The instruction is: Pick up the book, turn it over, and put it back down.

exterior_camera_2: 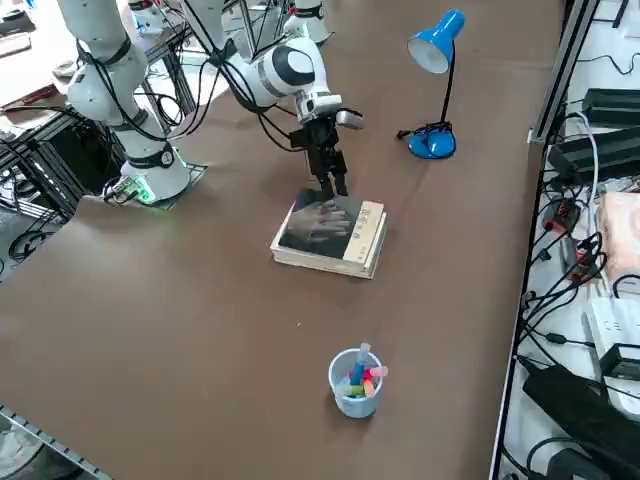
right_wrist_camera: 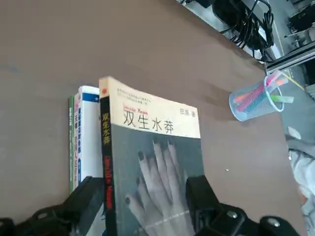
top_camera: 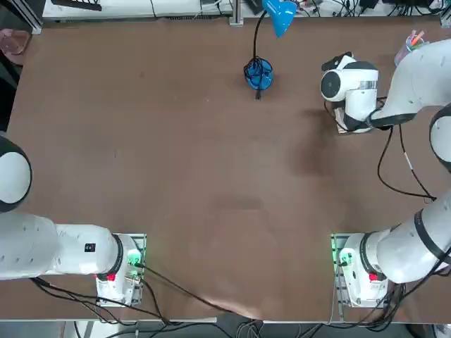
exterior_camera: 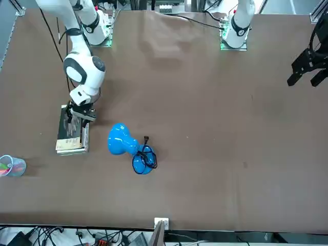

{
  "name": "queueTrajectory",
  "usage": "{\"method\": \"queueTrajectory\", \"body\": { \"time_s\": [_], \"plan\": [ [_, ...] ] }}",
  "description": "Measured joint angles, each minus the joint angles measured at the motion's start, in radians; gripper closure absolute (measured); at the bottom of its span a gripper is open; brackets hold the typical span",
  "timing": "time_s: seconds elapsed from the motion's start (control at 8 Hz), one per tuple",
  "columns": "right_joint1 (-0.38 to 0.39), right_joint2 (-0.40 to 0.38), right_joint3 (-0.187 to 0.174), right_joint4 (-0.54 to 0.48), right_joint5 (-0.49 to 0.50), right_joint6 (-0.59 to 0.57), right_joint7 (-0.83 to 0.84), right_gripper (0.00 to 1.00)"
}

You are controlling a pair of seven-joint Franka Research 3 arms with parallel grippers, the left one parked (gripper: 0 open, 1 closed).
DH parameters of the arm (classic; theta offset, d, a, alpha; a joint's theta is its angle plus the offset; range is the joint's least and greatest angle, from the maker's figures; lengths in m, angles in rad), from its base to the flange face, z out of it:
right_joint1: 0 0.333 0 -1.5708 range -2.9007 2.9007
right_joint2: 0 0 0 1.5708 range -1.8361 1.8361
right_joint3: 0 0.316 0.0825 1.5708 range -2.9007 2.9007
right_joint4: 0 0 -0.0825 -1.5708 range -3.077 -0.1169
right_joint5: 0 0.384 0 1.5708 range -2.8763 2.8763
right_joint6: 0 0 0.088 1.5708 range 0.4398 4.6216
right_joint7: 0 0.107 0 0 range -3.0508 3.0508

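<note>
Book [exterior_camera_2: 330, 232]: grey cover, pale hand image, flat on other books; near end hidden under pincer [exterior_camera_2: 334, 184], fingers apart.

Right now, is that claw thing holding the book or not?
Right gripper: open, just above the book, fingers either side of its spine edge, holding nothing.
</note>
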Motion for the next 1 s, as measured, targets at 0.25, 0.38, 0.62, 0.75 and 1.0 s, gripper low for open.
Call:
{"method": "queueTrajectory", "body": {
  "time_s": [0.25,0.38,0.62,0.75,1.0],
  "plan": [
    [-0.01,-0.02,0.0,-0.01,0.0,0.045,0.006,0.0],
    [-0.015,-0.028,0.0,-0.014,0.0,0.065,0.008,0.0],
    [-0.018,-0.042,0.0,-0.015,0.043,0.075,0.007,0.0],
    [-0.018,-0.046,0.001,-0.006,0.116,0.079,-0.018,0.0],
    [-0.017,-0.054,0.008,0.036,0.335,0.082,-0.17,0.0]
  ]
}}
